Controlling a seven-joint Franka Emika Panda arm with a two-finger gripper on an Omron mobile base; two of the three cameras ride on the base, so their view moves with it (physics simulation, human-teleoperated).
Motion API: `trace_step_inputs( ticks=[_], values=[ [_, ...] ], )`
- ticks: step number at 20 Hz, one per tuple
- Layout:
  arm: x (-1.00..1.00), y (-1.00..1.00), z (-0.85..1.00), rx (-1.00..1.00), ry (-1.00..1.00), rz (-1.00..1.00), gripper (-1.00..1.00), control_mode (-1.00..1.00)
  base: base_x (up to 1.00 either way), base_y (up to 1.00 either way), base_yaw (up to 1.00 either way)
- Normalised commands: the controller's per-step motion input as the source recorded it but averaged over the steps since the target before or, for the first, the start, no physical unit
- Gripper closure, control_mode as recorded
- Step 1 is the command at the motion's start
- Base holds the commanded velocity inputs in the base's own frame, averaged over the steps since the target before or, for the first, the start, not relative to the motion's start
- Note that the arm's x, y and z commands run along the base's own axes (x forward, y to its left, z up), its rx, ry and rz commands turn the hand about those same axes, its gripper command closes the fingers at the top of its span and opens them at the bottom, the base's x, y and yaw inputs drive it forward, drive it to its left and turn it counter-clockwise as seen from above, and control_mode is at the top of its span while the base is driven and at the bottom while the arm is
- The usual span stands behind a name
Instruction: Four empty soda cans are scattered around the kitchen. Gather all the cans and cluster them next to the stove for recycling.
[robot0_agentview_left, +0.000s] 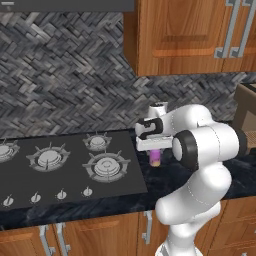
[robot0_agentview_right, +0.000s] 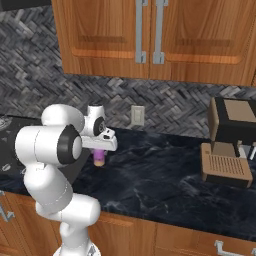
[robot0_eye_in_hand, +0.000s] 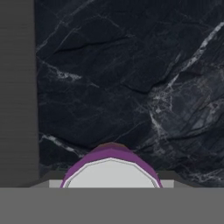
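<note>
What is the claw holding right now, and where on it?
The claw grips a purple-and-tan soda can by its upper part, from above, beside the stove.

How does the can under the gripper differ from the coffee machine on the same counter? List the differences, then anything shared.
The can is a small purple cylinder; the coffee machine is a large brown, boxy appliance. The can sits beside the stove, under the gripper; the coffee machine stands apart, far along the counter. Both stand upright.
</note>
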Motion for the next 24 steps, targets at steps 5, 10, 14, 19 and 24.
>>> trace_step_inputs(
  ticks=[5,10,14,19,24],
  values=[
    [0.00,0.00,-0.07,0.00,-0.02,0.00,1.00,-1.00,0.00,0.00,0.00],
    [0.00,0.00,0.00,0.00,0.00,0.00,1.00,-1.00,0.00,0.00,0.00],
    [0.00,0.00,0.00,0.00,0.00,0.00,-1.00,-1.00,0.00,0.00,0.00],
    [-0.01,0.00,0.00,0.00,-0.01,0.00,-1.00,-1.00,0.00,0.00,0.00],
    [-0.11,0.00,0.00,0.00,-0.04,-0.01,-1.00,-1.00,0.00,0.00,0.00]
  ],
)
